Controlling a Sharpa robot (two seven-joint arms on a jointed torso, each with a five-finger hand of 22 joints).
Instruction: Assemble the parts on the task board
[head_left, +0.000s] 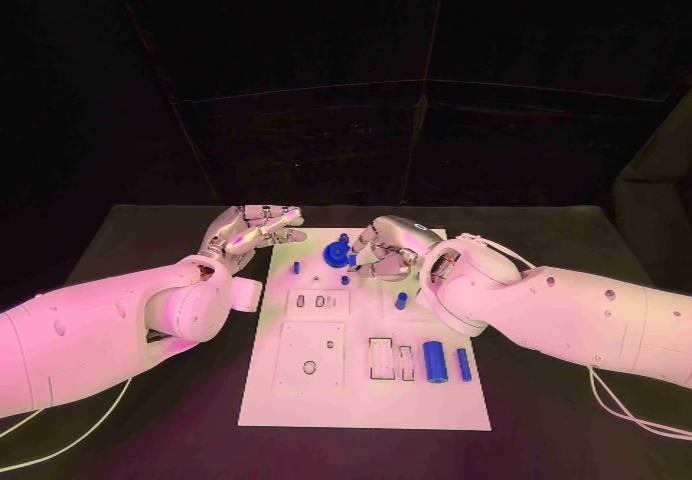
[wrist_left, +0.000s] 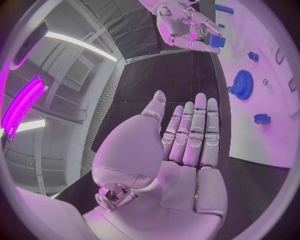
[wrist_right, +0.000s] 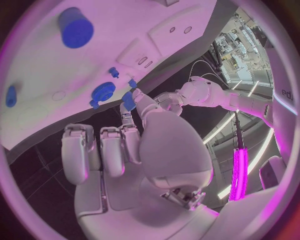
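The white task board lies in the middle of the black table. A blue gear stands at its far end. My right hand hovers beside the gear and pinches a small blue part between thumb and finger. At the board's far left corner, off the plate, my left hand holds nothing, its fingers straight. A thick blue cylinder and a slim blue bar lie near the right front.
Small blue pieces sit on the board's far half. Rectangular recesses and a plate with holes take up the near half. Thin white cables trail over the table's front corners.
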